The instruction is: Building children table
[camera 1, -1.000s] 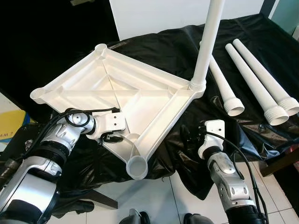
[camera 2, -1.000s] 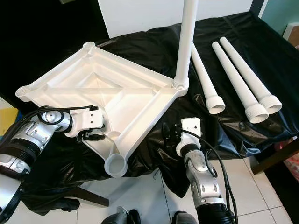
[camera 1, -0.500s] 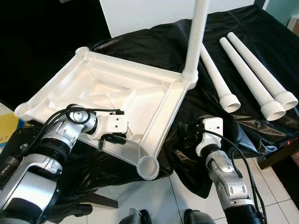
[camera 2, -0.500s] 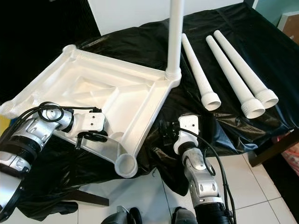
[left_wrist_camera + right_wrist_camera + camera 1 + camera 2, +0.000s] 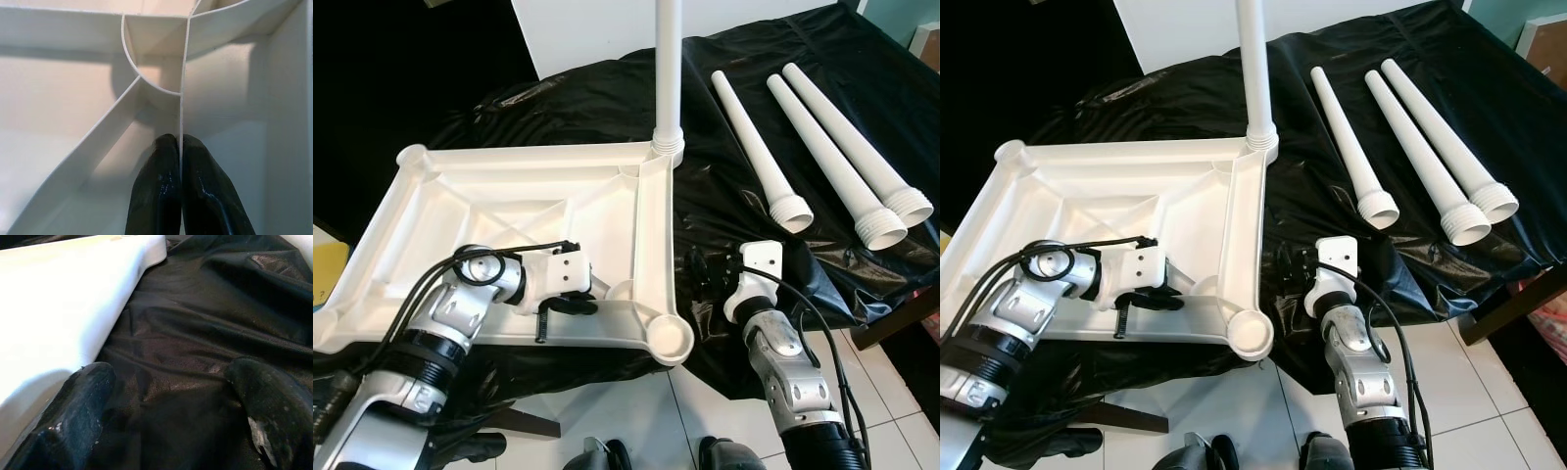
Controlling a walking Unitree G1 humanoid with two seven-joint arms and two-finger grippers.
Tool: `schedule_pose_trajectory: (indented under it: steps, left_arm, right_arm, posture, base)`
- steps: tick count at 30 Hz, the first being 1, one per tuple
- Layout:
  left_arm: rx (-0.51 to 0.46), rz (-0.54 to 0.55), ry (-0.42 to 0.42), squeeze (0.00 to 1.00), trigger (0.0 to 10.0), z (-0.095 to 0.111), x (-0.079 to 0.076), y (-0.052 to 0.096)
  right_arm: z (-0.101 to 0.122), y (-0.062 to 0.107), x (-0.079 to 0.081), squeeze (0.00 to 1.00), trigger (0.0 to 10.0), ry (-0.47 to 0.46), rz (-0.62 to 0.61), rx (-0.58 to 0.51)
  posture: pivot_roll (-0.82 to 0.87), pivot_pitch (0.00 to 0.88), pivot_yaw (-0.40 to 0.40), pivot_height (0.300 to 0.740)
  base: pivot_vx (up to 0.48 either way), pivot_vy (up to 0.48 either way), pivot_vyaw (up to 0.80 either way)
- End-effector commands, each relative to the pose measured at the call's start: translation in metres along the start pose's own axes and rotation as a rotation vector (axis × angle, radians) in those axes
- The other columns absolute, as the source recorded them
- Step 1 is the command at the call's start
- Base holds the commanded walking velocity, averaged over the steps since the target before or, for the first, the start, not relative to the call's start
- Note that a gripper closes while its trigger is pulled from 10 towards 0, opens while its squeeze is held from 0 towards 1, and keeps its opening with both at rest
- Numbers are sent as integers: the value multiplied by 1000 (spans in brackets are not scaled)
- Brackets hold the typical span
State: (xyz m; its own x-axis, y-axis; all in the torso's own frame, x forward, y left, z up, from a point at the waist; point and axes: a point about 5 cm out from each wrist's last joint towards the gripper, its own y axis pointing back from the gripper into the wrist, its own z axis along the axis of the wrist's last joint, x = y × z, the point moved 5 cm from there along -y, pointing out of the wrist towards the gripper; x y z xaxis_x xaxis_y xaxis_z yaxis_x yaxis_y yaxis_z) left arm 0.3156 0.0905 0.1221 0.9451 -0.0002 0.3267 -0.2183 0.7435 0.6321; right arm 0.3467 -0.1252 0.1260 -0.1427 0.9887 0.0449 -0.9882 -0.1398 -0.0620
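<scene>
A worktop (image 5: 607, 88) draped in black plastic sheeting (image 5: 822, 245) carried everything; the white tabletop panel (image 5: 509, 211) lay upside down on it, ribs upward, its near edge and one round corner socket (image 5: 671, 338) jutting past the worktop's front edge; one white leg (image 5: 668, 69) stood upright, fitted into the panel's far corner on the robot's right; three loose white legs (image 5: 832, 147) lay side by side on the sheeting to the right of the panel, well apart from it, threaded ends toward the robot; the left tool (image 5: 181, 191) was clenched on a thin upright rib of the panel near its front edge; the right tool (image 5: 166, 421) hovered released over the sheeting just beside the panel's right edge, grasping nothing.
</scene>
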Motion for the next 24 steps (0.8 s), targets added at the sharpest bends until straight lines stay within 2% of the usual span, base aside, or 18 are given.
schedule_pose_trajectory:
  steps: [1,4,6,7,8,9,14,16,17,22,24]
  left_arm:
    - [-45,200,46,0,0,7,6,-11]
    - [-58,196,44,0,0,12,0,-14]
    - [-50,200,56,0,10000,12,-4,-13]
    - [-50,200,56,0,10000,12,-4,-13]
    - [-43,204,65,102,10000,12,-6,-11]
    - [-39,205,76,1000,10000,11,-7,-9]
    - [-37,199,87,1000,10000,11,-9,-8]
    - [-13,227,87,1000,10000,7,-6,-3]
    - [2,244,89,0,10000,4,-4,0]
    - [9,269,94,0,10000,4,1,11]
    - [-19,286,99,0,10000,8,4,17]
  right_arm:
    - [-20,3,0,0,10000,-16,-6,74]
    - [-19,1,1,0,10000,-16,0,72]
    - [-19,-1,3,0,10000,-16,8,70]
    - [-19,-1,3,0,10000,-16,8,70]
    - [-19,-2,5,0,10000,-17,13,69]
    - [-18,-4,6,0,10000,-18,19,67]
    - [-18,-5,8,0,10000,-18,23,65]
    - [-17,-8,11,0,10000,-20,32,58]
    - [-16,-9,11,0,10000,-21,34,55]
    - [-10,-10,15,0,10000,-30,48,25]
    - [-1,-12,15,0,10000,-38,49,-13]
  posture:
    - [-64,140,111,740]
    - [-61,139,107,740]
    - [-46,128,98,740]
    - [-46,128,98,740]
    - [-46,128,98,740]
    - [-37,120,94,740]
    - [-37,120,94,740]
    - [-31,107,87,740]
    - [-31,107,87,740]
    - [-28,93,79,740]
    - [-27,90,74,740]
  base:
    - [0,0,0]
    - [0,0,0]
    - [0,0,0]
    - [0,0,0]
    - [0,0,0]
    - [0,0,0]
    - [0,0,0]
    - [0,0,0]
    - [0,0,0]
    - [0,0,0]
    - [0,0,0]
